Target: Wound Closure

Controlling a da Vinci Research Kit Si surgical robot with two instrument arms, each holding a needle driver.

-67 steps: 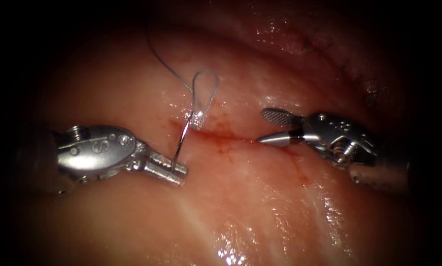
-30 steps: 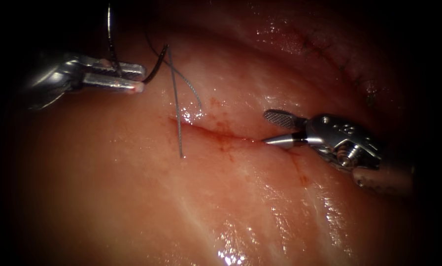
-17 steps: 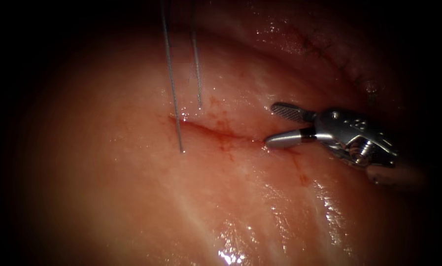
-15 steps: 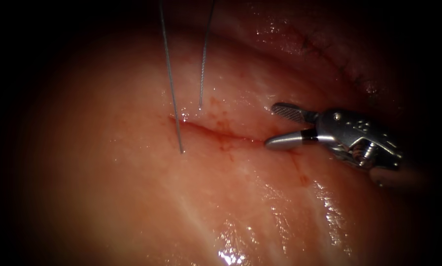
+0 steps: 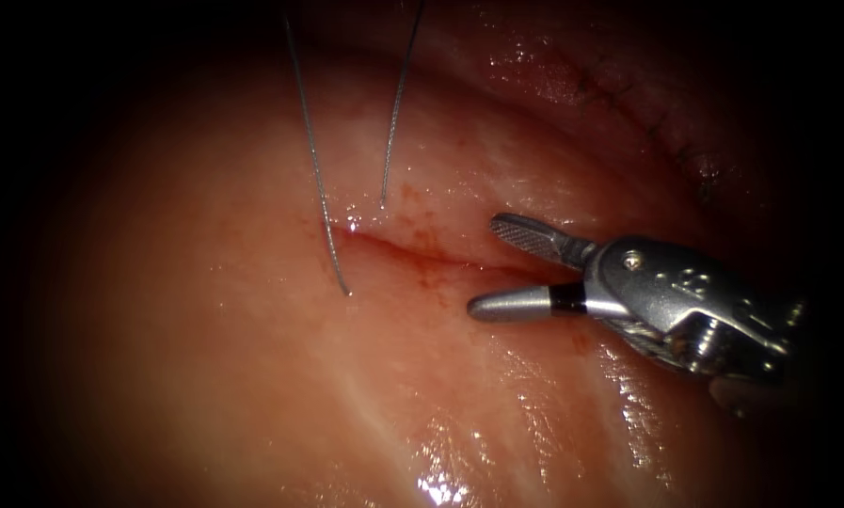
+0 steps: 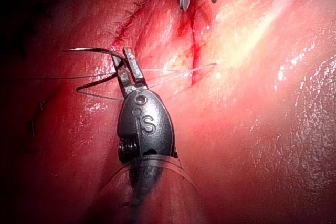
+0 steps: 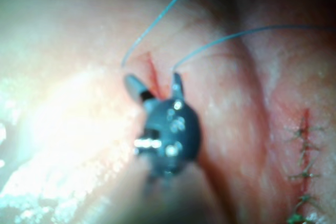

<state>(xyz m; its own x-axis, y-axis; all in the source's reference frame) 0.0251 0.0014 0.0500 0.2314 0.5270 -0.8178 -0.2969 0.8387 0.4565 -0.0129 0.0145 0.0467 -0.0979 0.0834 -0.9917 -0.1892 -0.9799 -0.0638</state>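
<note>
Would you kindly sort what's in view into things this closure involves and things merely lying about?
In the job:
- left tool, gripping the needle mid-curve, clear of the tissue
- right tool, open, holding nothing
- thread, attached to the needle

Lying about:
- older stitched line

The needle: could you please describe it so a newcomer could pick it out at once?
In the left wrist view, find the left tool over the red tissue. Its shut fingers hold the needle near mid-curve, clear of the tissue. Unlike the pale thread, it is a dark, stiff arc.
</note>
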